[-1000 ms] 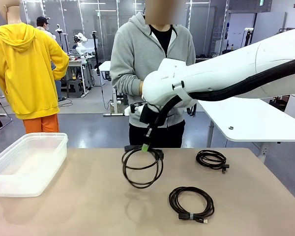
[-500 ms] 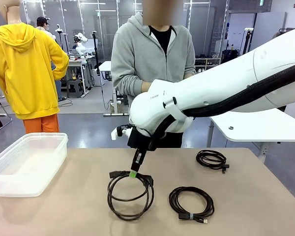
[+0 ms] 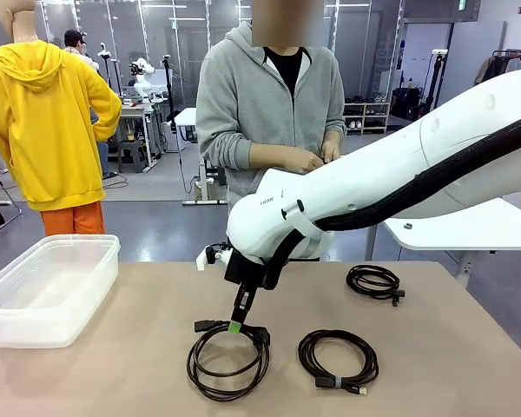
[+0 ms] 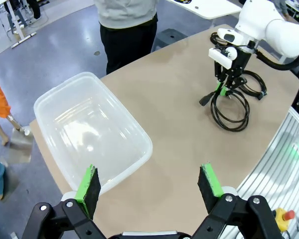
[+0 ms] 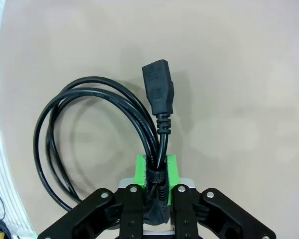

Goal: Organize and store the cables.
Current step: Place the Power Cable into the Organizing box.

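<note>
My right gripper (image 3: 235, 327) stands low over the table's middle, shut on a coiled black cable (image 3: 228, 360) that lies flat on the tabletop. In the right wrist view the green pads (image 5: 142, 168) hug the strapped part of this cable (image 5: 89, 99), with its plug end (image 5: 158, 87) pointing away. Two more coiled cables lie to the right, one near (image 3: 338, 359) and one farther back (image 3: 373, 281). My left gripper (image 4: 148, 182) is open with nothing between its fingers, hovering above the edge of a clear plastic tub (image 4: 114, 112).
The clear tub (image 3: 48, 287) sits at the table's left edge. A person in a grey hoodie (image 3: 269, 95) stands at the far side with hands together at the chest. The right arm's white body (image 3: 373, 191) spans the right half of the table.
My right gripper has carried the cable down and toward the near left. The coil hung upright before and now lies flat on the table.
</note>
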Robot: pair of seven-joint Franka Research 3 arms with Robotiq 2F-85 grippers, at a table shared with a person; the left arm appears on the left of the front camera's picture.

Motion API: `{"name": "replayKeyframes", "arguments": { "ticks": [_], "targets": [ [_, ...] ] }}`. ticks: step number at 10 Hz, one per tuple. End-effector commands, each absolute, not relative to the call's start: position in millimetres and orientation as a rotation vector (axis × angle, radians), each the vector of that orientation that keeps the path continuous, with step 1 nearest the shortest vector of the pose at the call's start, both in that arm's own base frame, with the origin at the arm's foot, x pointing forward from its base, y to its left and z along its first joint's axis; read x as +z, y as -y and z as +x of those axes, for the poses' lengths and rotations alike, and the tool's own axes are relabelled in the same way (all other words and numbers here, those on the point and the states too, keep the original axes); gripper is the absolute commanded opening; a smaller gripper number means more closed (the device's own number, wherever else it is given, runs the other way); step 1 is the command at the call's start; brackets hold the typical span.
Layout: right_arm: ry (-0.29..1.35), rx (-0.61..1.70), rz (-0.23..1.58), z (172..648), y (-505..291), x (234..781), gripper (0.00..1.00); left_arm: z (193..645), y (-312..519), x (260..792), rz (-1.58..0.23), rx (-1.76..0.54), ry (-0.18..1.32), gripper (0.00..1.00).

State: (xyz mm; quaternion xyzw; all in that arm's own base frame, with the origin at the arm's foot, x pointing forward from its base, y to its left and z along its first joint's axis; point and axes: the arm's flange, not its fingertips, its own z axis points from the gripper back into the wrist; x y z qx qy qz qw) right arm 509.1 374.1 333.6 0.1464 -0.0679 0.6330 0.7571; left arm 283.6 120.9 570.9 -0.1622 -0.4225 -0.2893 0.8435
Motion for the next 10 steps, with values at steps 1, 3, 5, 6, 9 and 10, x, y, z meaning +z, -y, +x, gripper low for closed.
{"name": "replayKeyframes", "arguments": {
  "ticks": [1, 3, 5, 6, 9, 10],
  "targets": [
    [0.154, 1.392, 0.281, 513.7, -381.8, 338.2, 0.49, 284.1, -120.2, 570.8, -0.352, -0.62, 0.896, 1.0],
    [0.155, 1.386, 0.258, 511.0, -378.5, 346.9, 0.79, 284.1, -120.2, 570.8, -0.352, -0.62, 0.896, 1.0],
    [0.178, 1.378, 0.249, 506.0, -368.2, 361.6, 1.0, 284.1, -120.2, 570.8, -0.352, -0.62, 0.896, 1.0],
    [0.198, 1.376, 0.233, 503.2, -359.1, 371.0, 1.0, 284.1, -120.2, 570.8, -0.352, -0.62, 0.896, 1.0],
    [0.3, 1.335, 0.267, 495.4, -288.7, 415.8, 1.0, 284.1, -120.2, 570.8, -0.352, -0.62, 0.896, 1.0],
    [0.33, 1.301, 0.357, 494.9, -241.0, 429.3, 1.0, 284.1, -120.2, 570.8, -0.352, -0.62, 0.896, 1.0]
  ]
}}
